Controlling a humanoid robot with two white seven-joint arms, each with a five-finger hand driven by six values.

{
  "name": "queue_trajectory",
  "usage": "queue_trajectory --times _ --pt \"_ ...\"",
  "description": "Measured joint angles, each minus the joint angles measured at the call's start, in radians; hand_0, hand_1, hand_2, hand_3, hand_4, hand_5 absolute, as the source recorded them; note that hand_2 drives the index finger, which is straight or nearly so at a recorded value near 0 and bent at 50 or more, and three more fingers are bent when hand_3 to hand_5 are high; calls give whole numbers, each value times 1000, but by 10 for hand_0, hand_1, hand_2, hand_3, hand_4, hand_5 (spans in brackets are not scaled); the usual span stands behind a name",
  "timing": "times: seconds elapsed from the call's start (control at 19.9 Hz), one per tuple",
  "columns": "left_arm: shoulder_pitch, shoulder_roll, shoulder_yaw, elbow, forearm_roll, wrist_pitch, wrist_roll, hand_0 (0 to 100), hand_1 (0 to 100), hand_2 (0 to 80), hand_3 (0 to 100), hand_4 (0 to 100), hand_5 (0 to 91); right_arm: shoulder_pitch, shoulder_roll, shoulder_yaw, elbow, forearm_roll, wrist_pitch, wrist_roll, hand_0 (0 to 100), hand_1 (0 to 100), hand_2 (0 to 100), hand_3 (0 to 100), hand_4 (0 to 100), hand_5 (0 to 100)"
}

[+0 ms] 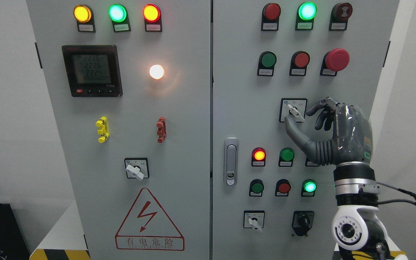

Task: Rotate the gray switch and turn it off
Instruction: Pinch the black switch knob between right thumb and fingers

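Grey cabinet door (244,108), right hand (332,133) open-fingered just beside its gray switch (295,112).

meter display (91,69) on the left door reads 2226 / 2226 / 2224; red warning triangle (149,221) (lightning bolt inside) says 有电危险; the small button labels are too tiny to read

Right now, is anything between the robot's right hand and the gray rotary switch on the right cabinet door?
Nothing visible. The right hand is already at the gray rotary switch, thumb just below its handle, curled fingers just to its right; contact is unclear.
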Motion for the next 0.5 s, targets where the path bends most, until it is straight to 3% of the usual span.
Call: queue_trajectory --times 0.5 --pt "0 0 0 0 0 0 0 120 389 0 0 0 0 -6 0 8 13 6 0 0 99 412 591 886 934 1000"
